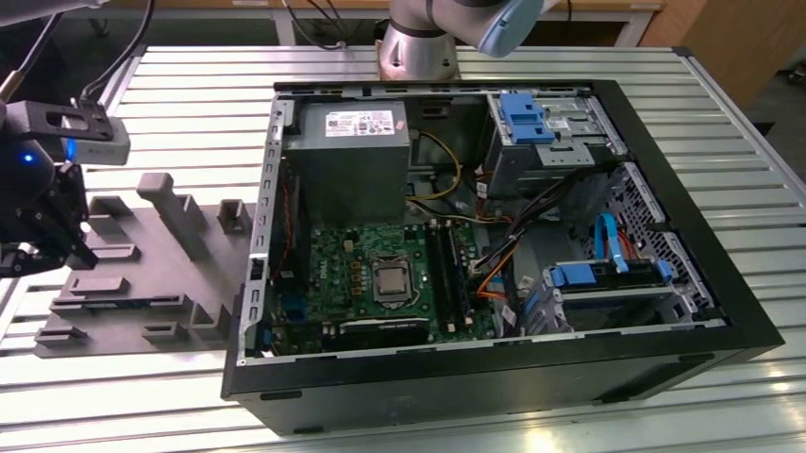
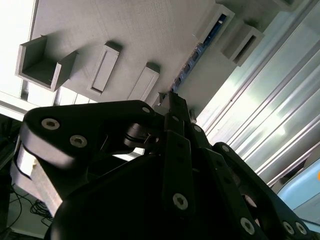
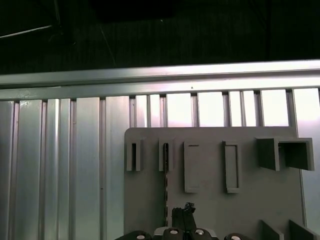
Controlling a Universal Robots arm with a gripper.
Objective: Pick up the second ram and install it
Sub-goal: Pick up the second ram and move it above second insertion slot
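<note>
The second ram [image 2: 200, 47] is a thin blue stick standing on edge in a slot of the grey holder plate [image 2: 125, 30]. In the first wrist view the ram [image 3: 165, 185] is a dark narrow line in that slot. My gripper [image 2: 172, 97] is shut with nothing visible between its fingers. Its tips hover several centimetres above the plate, close beside one end of the ram and apart from it. In the first wrist view the gripper [image 3: 186, 209] points down at the plate. In the exterior view the gripper [image 1: 44, 260] hangs over the plate's end at the exterior view's left.
The holder plate [image 1: 139, 283] carries several raised blocks and pockets. Next to it, toward the exterior view's right, lies the open computer case [image 1: 504, 377] with the green motherboard [image 1: 377, 274], long black slots [image 1: 444, 269] and the grey power supply [image 1: 346, 160]. Slatted metal table [image 1: 189, 85] underneath.
</note>
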